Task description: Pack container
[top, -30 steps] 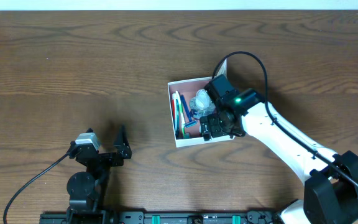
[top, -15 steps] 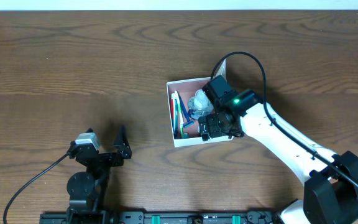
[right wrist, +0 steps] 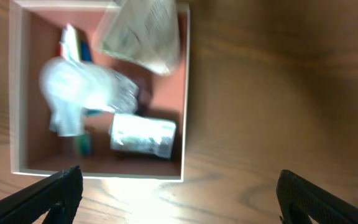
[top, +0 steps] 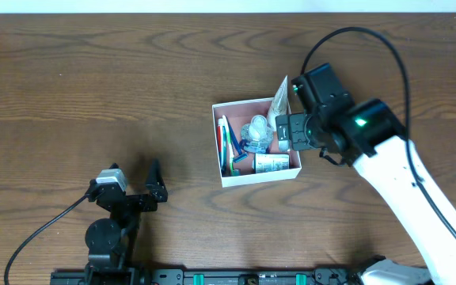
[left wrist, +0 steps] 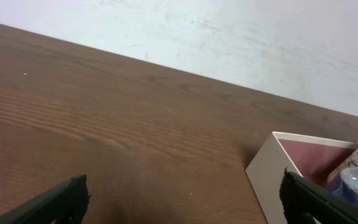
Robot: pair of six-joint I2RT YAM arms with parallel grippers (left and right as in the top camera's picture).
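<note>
Now, at the left I see my left tool (top: 156, 184) well above the table (top: 93, 79), its fingers wide apart and empty. The container (top: 215, 142) sits right of the table's centre, well apart from that tool. Inside it, toothbrushes (top: 228, 146) lie along the left wall, then come a clear bottle (top: 257, 128), a small white cylinder (top: 270, 163) near the front wall, and a white tube (top: 280, 99) leaning at the far right corner. My right tool (top: 292, 131) hovers over the container's right wall, fingers wide apart, holding nothing.
</note>
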